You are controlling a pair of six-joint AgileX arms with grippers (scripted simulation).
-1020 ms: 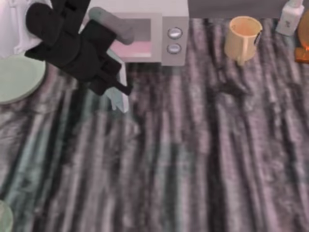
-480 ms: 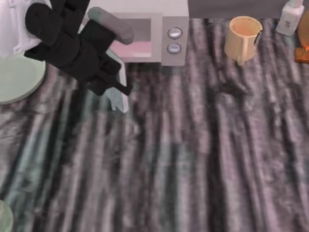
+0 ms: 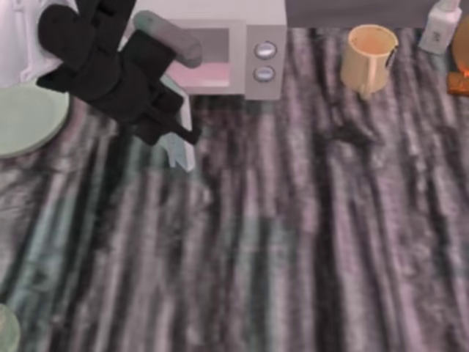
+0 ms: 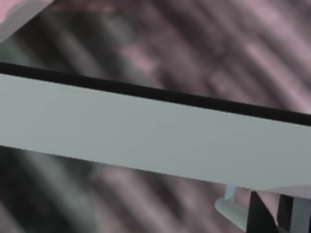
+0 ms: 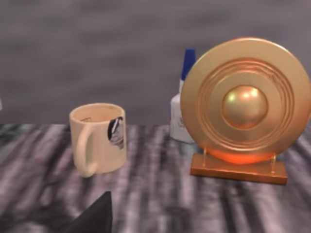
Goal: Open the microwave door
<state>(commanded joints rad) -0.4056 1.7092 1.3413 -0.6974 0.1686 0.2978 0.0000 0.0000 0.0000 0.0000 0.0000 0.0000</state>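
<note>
Since a second ago, the left gripper point(image 3: 176, 132) has not visibly moved in the top view, nor has the microwave door point(image 3: 179, 136) it works at. That door stands open, jutting out from the oven's left front corner, its free edge right at the gripper's tips. Behind the gripper, the microwave's pinkish cavity point(image 3: 201, 73) shows nothing inside. Far to the gripper's right, past the two knobs point(image 3: 264, 61), the cream mug point(image 3: 368, 55) stands upright with nothing visible in it. How wide the left fingers are spread cannot be told; the left wrist view shows the door's pale edge point(image 4: 155, 141) as a band across the picture, close against the camera. The right gripper is out of the top view; its wrist camera faces the mug point(image 5: 99, 138), a white bottle point(image 5: 181, 114) and a copper disc ornament point(image 5: 245, 109).
</note>
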